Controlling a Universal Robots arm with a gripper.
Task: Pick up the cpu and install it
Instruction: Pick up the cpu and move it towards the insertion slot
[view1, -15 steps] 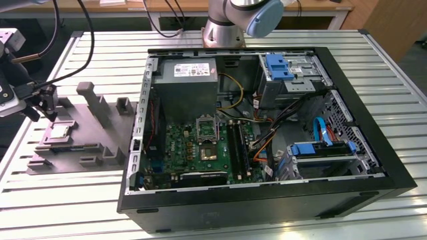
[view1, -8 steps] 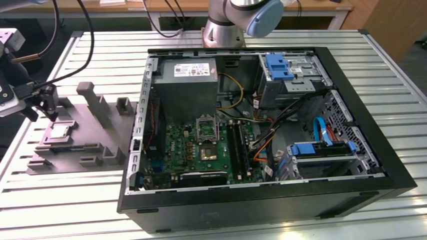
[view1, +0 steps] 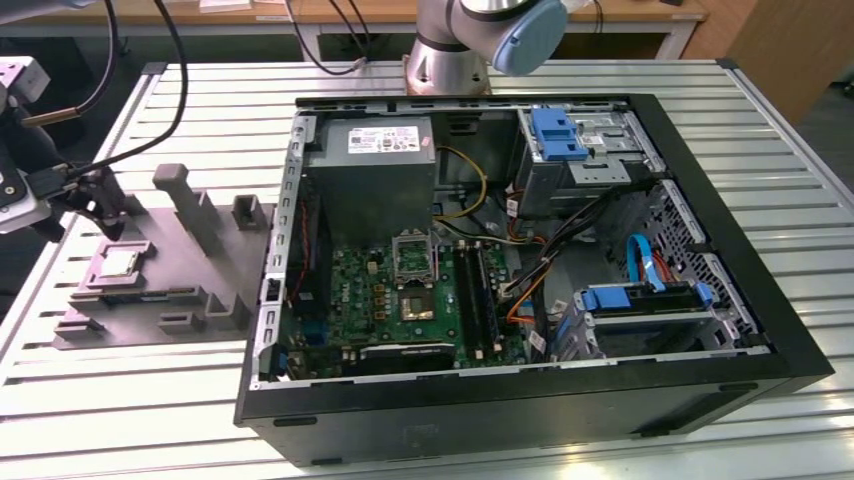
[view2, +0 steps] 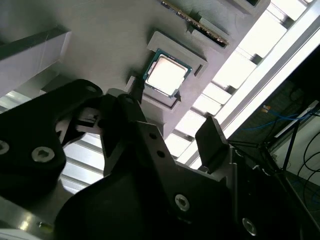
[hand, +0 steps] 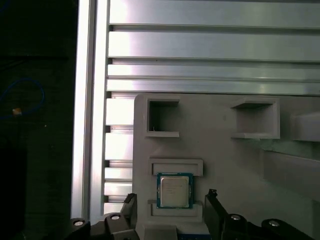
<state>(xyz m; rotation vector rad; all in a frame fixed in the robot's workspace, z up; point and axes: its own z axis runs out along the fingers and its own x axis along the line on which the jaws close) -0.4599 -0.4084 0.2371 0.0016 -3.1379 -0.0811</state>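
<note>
Exterior view, far left: gripper (view1: 107, 205) hangs low over the grey holder (view1: 200, 250), which sits on the slatted metal surface (view1: 160, 400). The cpu (view1: 120, 262) lies flat in its square nest on that holder, silvery top up, just below and beside the gripper.

Both wrist views: gripper (hand: 170, 202) is spread, one finger on each side of the nest, with the cpu (hand: 174, 190) between the two lines of the fingers. No contact seen; nothing is held. In the second wrist view one fingertip (view2: 135, 87) sits close to a corner of the cpu (view2: 167, 75), and the other finger stands well apart from it.

Risks, as I judge them:
- The chip is thin and sits low inside the nest's raised rim. Fingers closing too high would slip over it; closing too low, they would catch the rim.
- The uneven gap at the two fingers could push the chip sideways or tip it up on one edge.

Further to the exterior view's right: open computer case (view1: 534, 410), green circuit board (view1: 360, 290), metal-framed socket (view1: 414, 257). Loose cables (view1: 627, 260) run close by. A tilted or rotated chip would seat badly there.
</note>
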